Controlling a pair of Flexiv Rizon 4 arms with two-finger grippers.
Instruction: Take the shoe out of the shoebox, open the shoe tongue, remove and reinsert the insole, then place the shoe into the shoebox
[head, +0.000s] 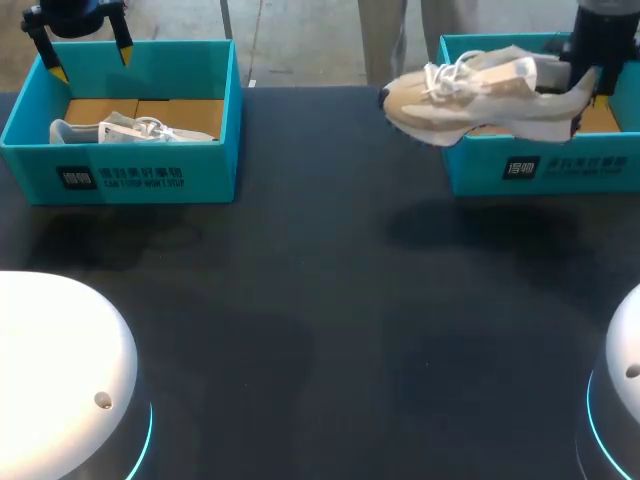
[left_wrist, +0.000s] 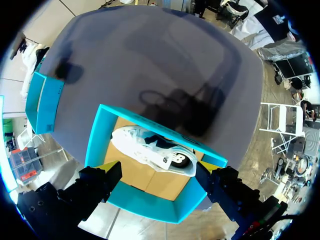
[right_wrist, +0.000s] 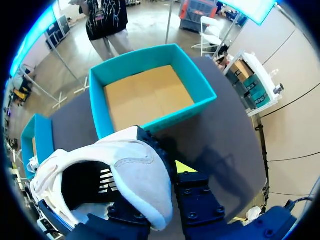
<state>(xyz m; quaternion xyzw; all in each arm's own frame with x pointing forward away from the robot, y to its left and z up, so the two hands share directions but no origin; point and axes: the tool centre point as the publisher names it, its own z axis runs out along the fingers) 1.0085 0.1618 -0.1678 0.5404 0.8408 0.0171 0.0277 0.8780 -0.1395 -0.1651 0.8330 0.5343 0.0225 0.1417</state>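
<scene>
A beige and white shoe (head: 470, 95) hangs in the air over the near-left corner of the right teal shoebox (head: 540, 165), toe pointing left. My right gripper (head: 585, 80) is shut on its heel. In the right wrist view the heel (right_wrist: 135, 170) fills the gripper (right_wrist: 152, 180), and the empty box (right_wrist: 150, 95) with its cardboard floor lies ahead. My left gripper (head: 92, 62) hovers open above the back of the left teal shoebox (head: 130, 180), holding nothing. A white shoe (left_wrist: 152, 150) lies inside that box (left_wrist: 97, 145), below the open left gripper (left_wrist: 159, 165).
The dark tabletop (head: 330, 300) stretches between the two boxes and toward the front. The arms' white bases sit at the front corners (head: 60, 370). In the left wrist view the right shoebox (left_wrist: 42, 100) shows at the left edge of the picture.
</scene>
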